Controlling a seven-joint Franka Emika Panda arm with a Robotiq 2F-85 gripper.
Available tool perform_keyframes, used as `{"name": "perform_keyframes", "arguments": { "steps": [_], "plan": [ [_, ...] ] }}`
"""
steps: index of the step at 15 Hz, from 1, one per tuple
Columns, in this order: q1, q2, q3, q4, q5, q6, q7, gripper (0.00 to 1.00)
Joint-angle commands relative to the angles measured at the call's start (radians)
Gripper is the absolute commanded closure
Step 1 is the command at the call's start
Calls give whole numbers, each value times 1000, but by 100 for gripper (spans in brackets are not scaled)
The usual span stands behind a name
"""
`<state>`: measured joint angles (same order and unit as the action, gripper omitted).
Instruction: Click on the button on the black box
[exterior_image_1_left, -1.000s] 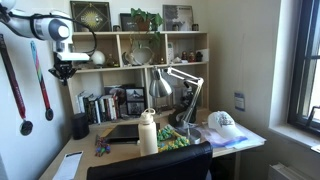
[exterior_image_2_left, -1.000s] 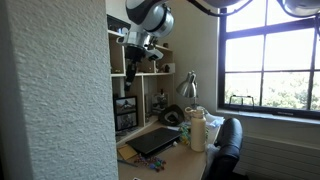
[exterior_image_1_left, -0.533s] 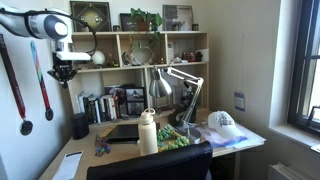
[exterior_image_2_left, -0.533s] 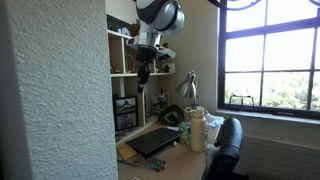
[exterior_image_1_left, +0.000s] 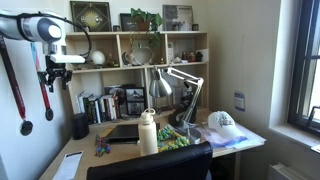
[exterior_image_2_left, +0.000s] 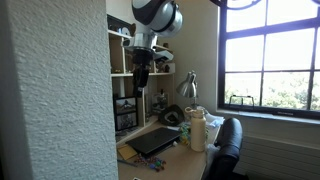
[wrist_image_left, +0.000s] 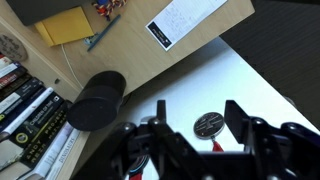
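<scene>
None of the task looks done: the tool (wrist_image_left: 196, 110), spread and empty, hangs well above the surface (wrist_image_left: 125, 55), apart from the black box (wrist_image_left: 97, 100) beside the books (wrist_image_left: 30, 120), its button yet unpressed.

Small study corner, daylit.
Wooden shelf unit (exterior_image_1_left: 160, 66) above desk (exterior_image_1_left: 88, 155) at far wall; white wall (exterior_image_1_left: 250, 60) right; large window (exterior_image_2_left: 268, 60), trees outside.

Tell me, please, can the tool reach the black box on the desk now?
Probably yes. The tool hangs open, high above the desk, pointing down; the wrist view shows the black box below with nothing between. Medals hang close beside its path.
</scene>
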<state>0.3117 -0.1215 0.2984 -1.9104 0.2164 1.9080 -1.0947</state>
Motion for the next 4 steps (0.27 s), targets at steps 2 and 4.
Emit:
{"name": "perform_keyframes", "arguments": {
  "steps": [2,4],
  "plan": [
    [13,-34,-6,-43,-6,38,-19,1],
    [14,-36,-5,-49,-14,48,-14,0]
  ]
}}
